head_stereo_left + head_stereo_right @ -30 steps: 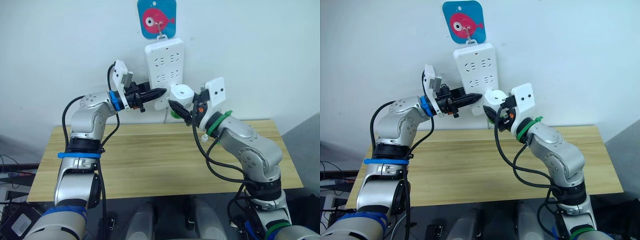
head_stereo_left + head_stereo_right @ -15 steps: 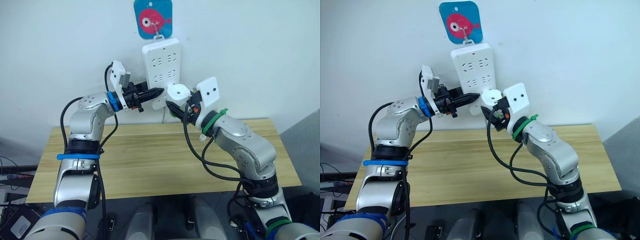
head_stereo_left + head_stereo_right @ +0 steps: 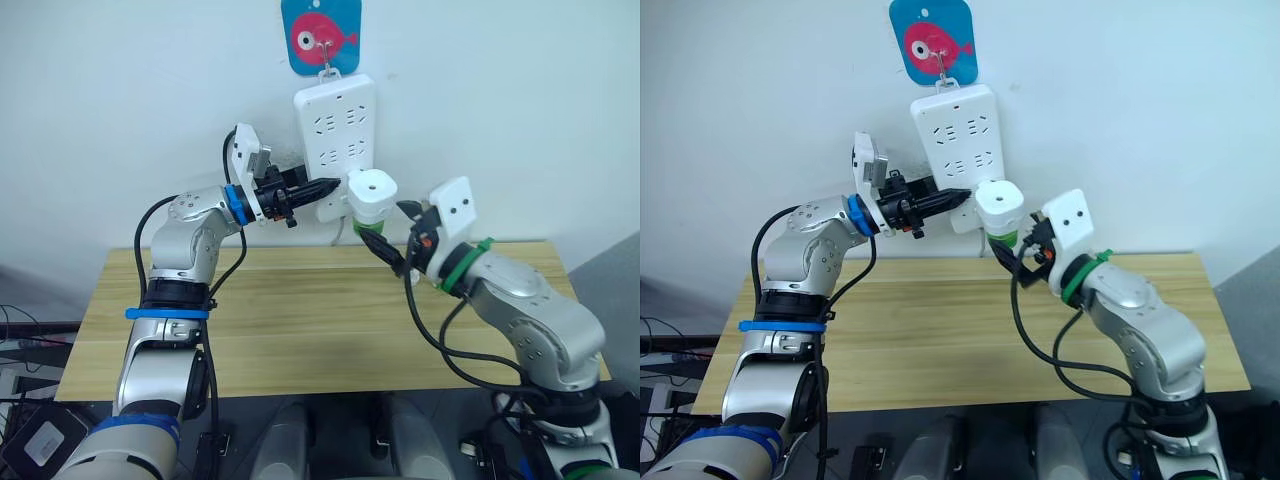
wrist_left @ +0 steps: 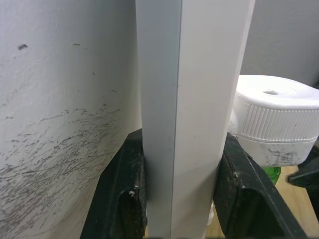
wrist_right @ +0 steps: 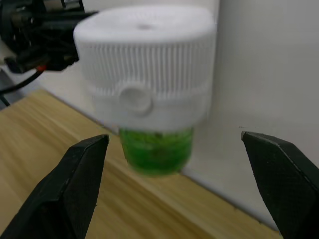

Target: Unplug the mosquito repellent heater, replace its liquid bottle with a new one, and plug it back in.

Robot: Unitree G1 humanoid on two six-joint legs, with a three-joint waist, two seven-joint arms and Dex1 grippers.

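Left wrist view is showing the left claw (image 4: 182,186) clamping the lower edge of the white power strip (image 4: 192,99), one black finger (image 4: 124,194) pressing its wall side and the other its front. In the head views this claw (image 3: 322,186) is reaching in from the left against the strip (image 3: 335,130), which is hanging on a white wall (image 3: 120,90) from a hook under a blue card with a pink fish (image 3: 322,35).

The right claw (image 5: 182,169) is standing wide open, its two fingers well apart on either side of the heater (image 5: 147,64) and touching nothing. The heater (image 3: 371,194) is sitting plugged into the bottom of the strip, a white ribbed unit with a green bottle (image 5: 157,149) screwed in beneath it. The right claw (image 3: 392,240) is hovering just below and in front of it.

Underneath, a light wooden table (image 3: 300,320) is standing against the wall, its planks running left to right. The wall near the strip is looking scuffed with grey marks (image 4: 65,139).
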